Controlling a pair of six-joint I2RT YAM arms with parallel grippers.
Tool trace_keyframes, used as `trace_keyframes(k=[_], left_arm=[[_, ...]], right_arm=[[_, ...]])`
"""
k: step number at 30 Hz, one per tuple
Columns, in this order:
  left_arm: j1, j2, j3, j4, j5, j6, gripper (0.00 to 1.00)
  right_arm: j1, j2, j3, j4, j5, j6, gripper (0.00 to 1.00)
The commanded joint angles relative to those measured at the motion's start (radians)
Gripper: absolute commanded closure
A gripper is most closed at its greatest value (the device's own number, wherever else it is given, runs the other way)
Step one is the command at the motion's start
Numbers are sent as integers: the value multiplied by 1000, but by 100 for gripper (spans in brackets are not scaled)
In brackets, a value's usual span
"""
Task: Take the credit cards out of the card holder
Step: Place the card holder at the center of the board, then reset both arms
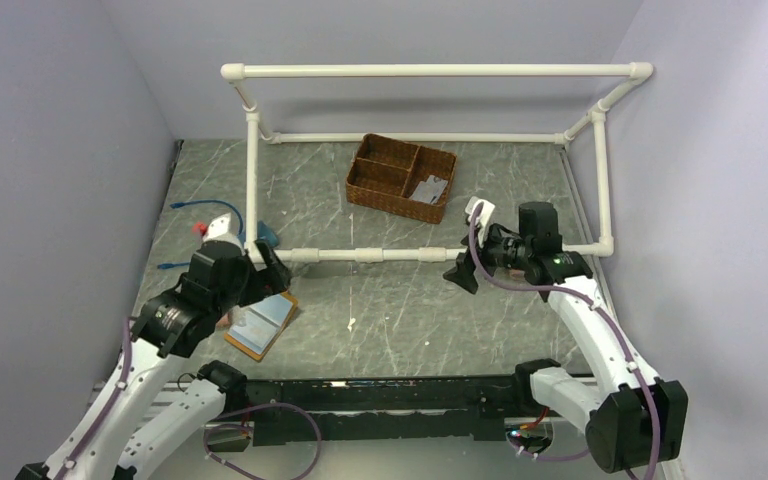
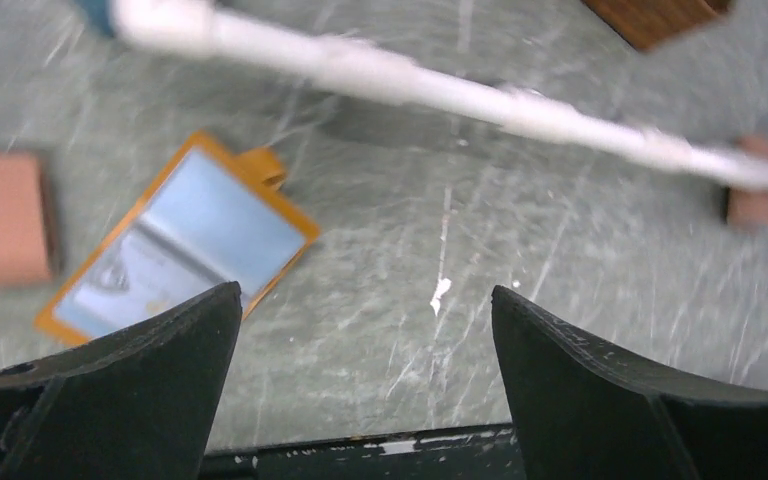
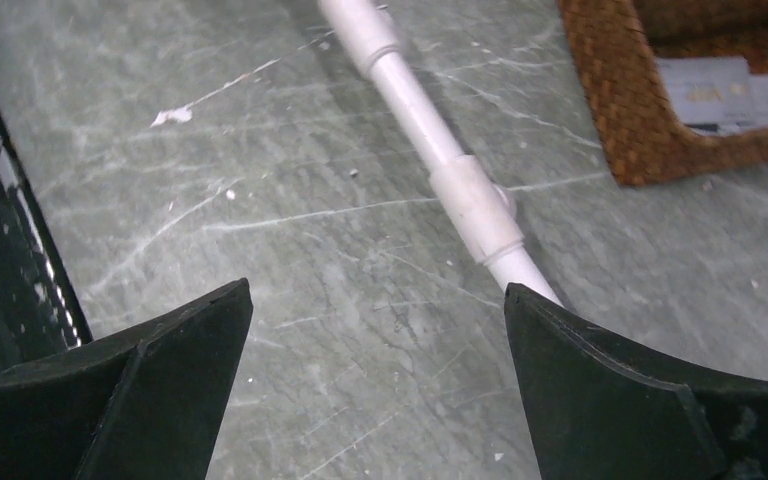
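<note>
The mustard-orange card holder lies open on the table at the left, pale blue-grey inside up. In the left wrist view it lies left of and beyond my fingers. My left gripper is open and empty, hovering just beyond and right of the holder. Pale grey-white credit cards lie in the right compartment of the wicker basket. My right gripper is open and empty above the table, near the front pipe.
The brown wicker basket stands at the back centre. A white pipe frame crosses the table. A pink-salmon wallet lies left of the holder. A pinkish-brown wallet lies under the pipe. A blue cable lies at the back left.
</note>
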Motion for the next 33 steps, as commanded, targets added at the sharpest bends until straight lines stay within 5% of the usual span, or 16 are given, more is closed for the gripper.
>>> trace_keyframes(k=[1, 8, 13, 18, 33], left_arm=[[3, 65, 95, 234, 238, 417, 1], [2, 183, 123, 294, 253, 611, 0], [31, 184, 42, 352, 296, 630, 1], [80, 150, 0, 373, 340, 613, 0], [188, 155, 1, 371, 408, 603, 1]], right_arm=[[-40, -22, 72, 100, 82, 242, 0], [-115, -15, 135, 83, 126, 272, 0], [-210, -13, 144, 83, 35, 315, 0], [-273, 11, 204, 107, 109, 505, 0], [-357, 8, 189, 114, 129, 473, 0]])
